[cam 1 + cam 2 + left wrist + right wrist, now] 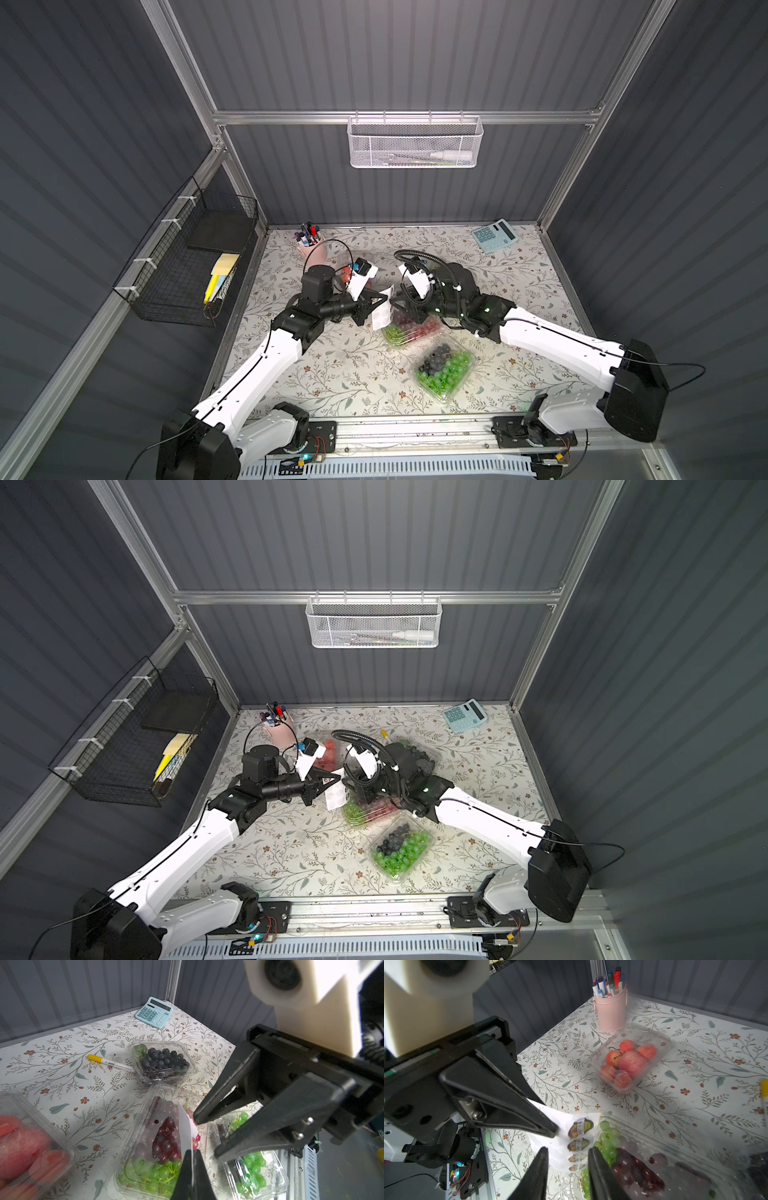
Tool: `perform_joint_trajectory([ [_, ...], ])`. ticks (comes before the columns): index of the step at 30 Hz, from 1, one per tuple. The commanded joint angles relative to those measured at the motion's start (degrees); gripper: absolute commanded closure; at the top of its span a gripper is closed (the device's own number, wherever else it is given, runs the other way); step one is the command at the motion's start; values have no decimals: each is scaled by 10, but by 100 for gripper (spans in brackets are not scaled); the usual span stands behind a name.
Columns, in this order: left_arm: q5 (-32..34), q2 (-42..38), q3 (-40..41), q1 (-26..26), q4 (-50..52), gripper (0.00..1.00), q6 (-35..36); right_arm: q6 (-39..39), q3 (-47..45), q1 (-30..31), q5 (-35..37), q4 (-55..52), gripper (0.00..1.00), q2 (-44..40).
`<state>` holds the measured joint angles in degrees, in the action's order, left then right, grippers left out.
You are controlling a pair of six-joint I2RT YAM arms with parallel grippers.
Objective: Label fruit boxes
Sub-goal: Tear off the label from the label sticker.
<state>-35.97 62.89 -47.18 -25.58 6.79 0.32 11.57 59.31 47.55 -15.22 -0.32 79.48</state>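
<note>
Sticker sheet pinched by left claw, held over the left-arm end of red-and-green grape box. Right claw spread partway, empty, pointed at stickers, directly above same box. Right arm judged nearer for the peel.
</note>
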Motion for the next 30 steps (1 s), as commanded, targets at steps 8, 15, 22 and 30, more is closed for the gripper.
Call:
perform_joint_trajectory([
  [8,-11,-1,-13,-4,2,100,-1,17,22,-1,25,40,71,18],
  [15,-12,-3,-13,-5,4,100,-1,15,18,-2,49,41,81,16],
  [22,-8,-5,-14,-5,9,100,4,14,15,-2,43,41,91,10],
  [30,11,-7,-12,-6,19,100,5,11,-4,-2,56,38,100,-12],
])
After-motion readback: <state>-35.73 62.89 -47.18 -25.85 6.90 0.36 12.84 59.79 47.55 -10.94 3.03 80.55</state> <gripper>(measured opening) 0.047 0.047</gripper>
